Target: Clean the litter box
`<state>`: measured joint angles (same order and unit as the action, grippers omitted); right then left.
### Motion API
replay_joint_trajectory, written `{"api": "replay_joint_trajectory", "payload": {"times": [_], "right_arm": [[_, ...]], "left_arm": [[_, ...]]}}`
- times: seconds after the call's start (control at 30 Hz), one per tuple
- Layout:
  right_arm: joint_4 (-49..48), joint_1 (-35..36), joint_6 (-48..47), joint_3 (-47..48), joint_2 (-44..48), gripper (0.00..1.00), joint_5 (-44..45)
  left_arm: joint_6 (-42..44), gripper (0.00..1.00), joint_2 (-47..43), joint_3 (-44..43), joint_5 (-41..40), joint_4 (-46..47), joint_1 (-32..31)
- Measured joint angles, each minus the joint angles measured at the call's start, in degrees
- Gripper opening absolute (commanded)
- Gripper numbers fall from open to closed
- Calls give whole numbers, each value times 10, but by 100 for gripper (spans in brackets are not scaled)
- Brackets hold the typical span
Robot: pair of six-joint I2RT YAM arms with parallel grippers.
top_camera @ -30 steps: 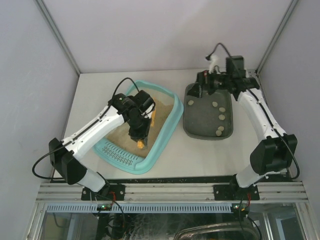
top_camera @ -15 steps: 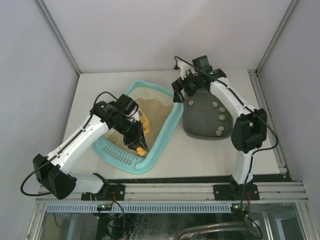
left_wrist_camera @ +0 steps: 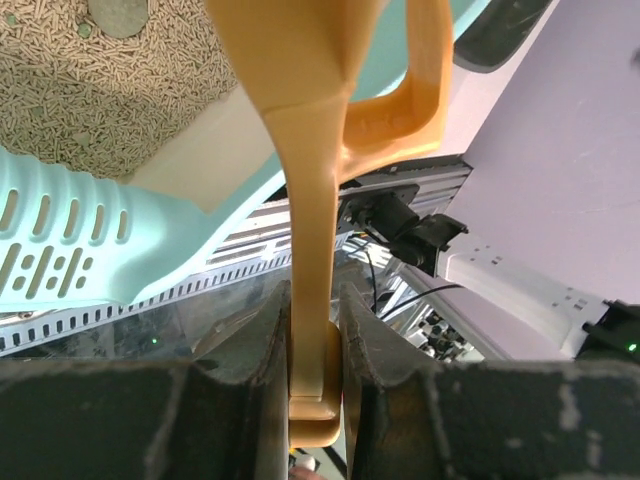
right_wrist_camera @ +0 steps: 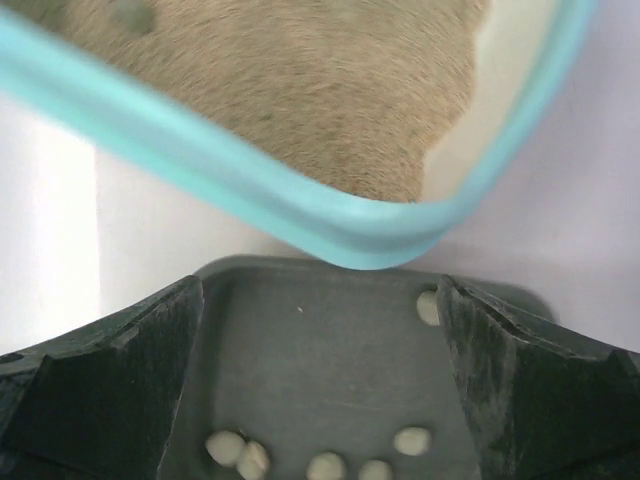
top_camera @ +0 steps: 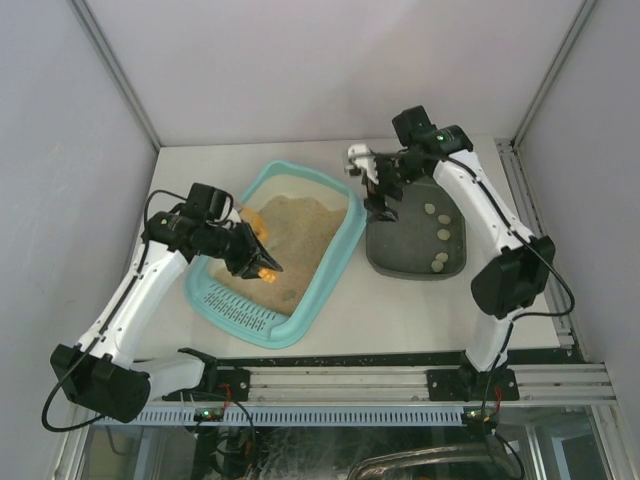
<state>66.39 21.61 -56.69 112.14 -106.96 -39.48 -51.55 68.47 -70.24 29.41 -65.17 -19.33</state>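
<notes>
The turquoise litter box (top_camera: 335,255) lies left of centre, with tan sand (top_camera: 300,225) inside and its slotted grate (top_camera: 235,305) at the near end. My left gripper (top_camera: 245,255) hangs over the box's left part, shut on the handle of an orange scoop (top_camera: 265,270). In the left wrist view the scoop handle (left_wrist_camera: 315,250) is pinched between the fingers of that gripper (left_wrist_camera: 315,345), above the grate (left_wrist_camera: 60,250). My right gripper (top_camera: 385,200) is open over the grey tray's far left corner, with nothing between its fingers (right_wrist_camera: 540,380). The box's rim (right_wrist_camera: 300,215) shows just beyond.
A dark grey tray (top_camera: 400,240) right of the litter box holds several pale lumps (top_camera: 440,235), also seen in the right wrist view as pale lumps (right_wrist_camera: 325,465). A round greyish lump (left_wrist_camera: 115,12) lies in the sand. Walls close in on the left, back and right.
My left arm has turned the scoop and raised it a little over the box. The right gripper moved from the tray's far edge to its far left corner.
</notes>
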Motion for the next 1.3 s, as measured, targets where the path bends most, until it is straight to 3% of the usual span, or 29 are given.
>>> {"api": "replay_joint_trajectory", "payload": {"times": [0.17,0.3,0.53,0.67,0.97,1.13,1.23,1.3], "right_arm": [[139,43,-251,-15,61,100,-5],[217,71,-370,55,3,100,1],[230,100,-427,82,-66,99,15],[236,120,-438,82,-89,94,15],[236,139,-408,81,-132,62,12],[235,146,-353,99,-173,38,-1],[235,155,-324,124,-191,0,4],[246,163,-311,129,-193,0,0]], "left_arm": [[-9,0,-12,33,21,25,28],[-3,0,-3,39,34,34,33],[12,0,3,39,44,38,33],[18,0,3,39,45,39,34],[39,0,3,58,59,38,47],[52,0,3,60,71,39,57],[57,0,3,71,73,40,63],[59,0,3,78,73,40,63]]}}
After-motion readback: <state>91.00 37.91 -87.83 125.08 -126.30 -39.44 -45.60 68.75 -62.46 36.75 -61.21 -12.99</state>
